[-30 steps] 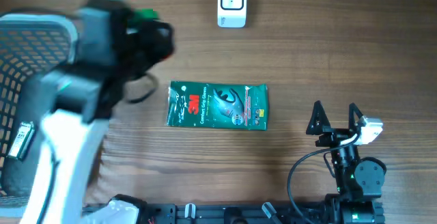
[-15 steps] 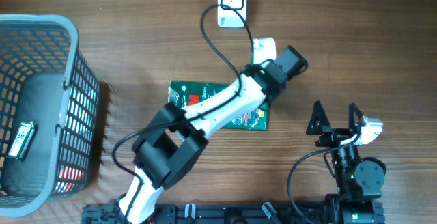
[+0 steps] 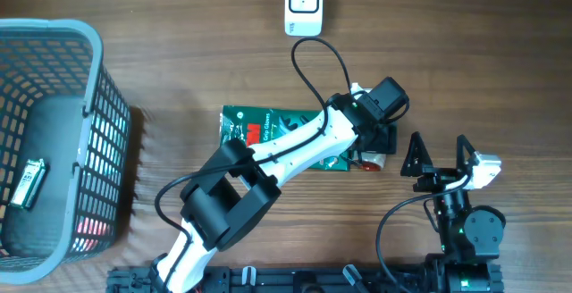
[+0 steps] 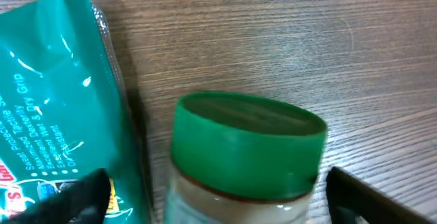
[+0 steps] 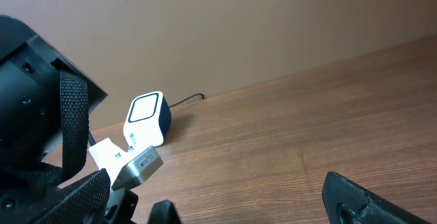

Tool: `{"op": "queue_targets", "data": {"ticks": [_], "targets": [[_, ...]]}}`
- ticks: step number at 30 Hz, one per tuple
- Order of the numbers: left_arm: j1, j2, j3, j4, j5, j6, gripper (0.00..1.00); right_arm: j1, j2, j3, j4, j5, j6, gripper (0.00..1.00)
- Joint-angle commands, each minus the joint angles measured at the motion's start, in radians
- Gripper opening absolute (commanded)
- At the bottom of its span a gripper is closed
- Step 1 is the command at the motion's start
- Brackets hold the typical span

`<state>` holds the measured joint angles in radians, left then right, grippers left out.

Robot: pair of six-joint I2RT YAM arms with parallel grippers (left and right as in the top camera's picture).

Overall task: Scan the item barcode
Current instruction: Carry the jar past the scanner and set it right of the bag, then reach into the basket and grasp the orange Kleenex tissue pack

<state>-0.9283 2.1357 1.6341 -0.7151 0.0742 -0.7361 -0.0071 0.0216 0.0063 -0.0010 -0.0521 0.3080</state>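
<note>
The item is a jar with a green lid point(image 4: 247, 142) and a pale body. It rests on the wood table just right of a green glove packet point(image 4: 48, 108). My left gripper point(image 4: 218, 200) is open around the jar, with a black finger on each side and a gap showing at both. From overhead only a red and white bit of the jar point(image 3: 370, 161) shows under the left gripper point(image 3: 375, 146). The white barcode scanner point(image 3: 303, 5) stands at the table's far edge, also in the right wrist view point(image 5: 145, 118). My right gripper point(image 3: 438, 154) is open and empty at the front right.
A grey mesh basket point(image 3: 54, 38) fills the left side and holds a small packaged item point(image 3: 29, 183). The glove packet point(image 3: 268, 137) lies mid-table under my left arm. The left arm's cable point(image 3: 308, 70) loops toward the scanner.
My left arm swung from over the basket to near the scanner, then came down right of the glove packet. Its jaws have opened off the jar. The right arm has not moved.
</note>
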Motion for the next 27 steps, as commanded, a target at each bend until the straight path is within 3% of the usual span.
{"op": "queue_targets", "data": {"ticks": [1, 7, 11, 15, 16, 21, 23, 27], "targets": [[0.029, -0.081, 0.016, -0.009, -0.056, 0.027, 1.0, 0.004, -0.004, -0.001, 0.002, -0.008, -0.013, 1.0], [0.241, -0.437, 0.016, -0.138, -0.394, 0.134, 1.0, 0.004, -0.004, -0.001, 0.002, -0.008, -0.013, 1.0], [0.522, -0.716, 0.016, -0.209, -0.398, 0.147, 1.0, 0.004, -0.004, -0.001, 0.002, -0.008, -0.013, 1.0], [0.938, -0.909, 0.016, -0.396, -0.398, -0.047, 1.0, 0.004, -0.004, -0.001, 0.002, -0.008, -0.013, 1.0], [1.083, -0.93, 0.016, -0.476, -0.397, -0.125, 1.0, 0.004, -0.004, -0.001, 0.002, -0.008, -0.013, 1.0], [1.476, -0.877, -0.041, -0.636, -0.331, -0.323, 1.0, 0.004, -0.004, -0.001, 0.002, -0.008, -0.013, 1.0], [1.585, -0.827, -0.108, -0.617, -0.266, -0.331, 1.0, 0.004, -0.004, -0.001, 0.002, -0.008, -0.013, 1.0], [1.678, -0.698, -0.251, -0.537, -0.209, -0.331, 0.99, 0.004, -0.004, -0.001, 0.002, -0.008, -0.013, 0.99]]}}
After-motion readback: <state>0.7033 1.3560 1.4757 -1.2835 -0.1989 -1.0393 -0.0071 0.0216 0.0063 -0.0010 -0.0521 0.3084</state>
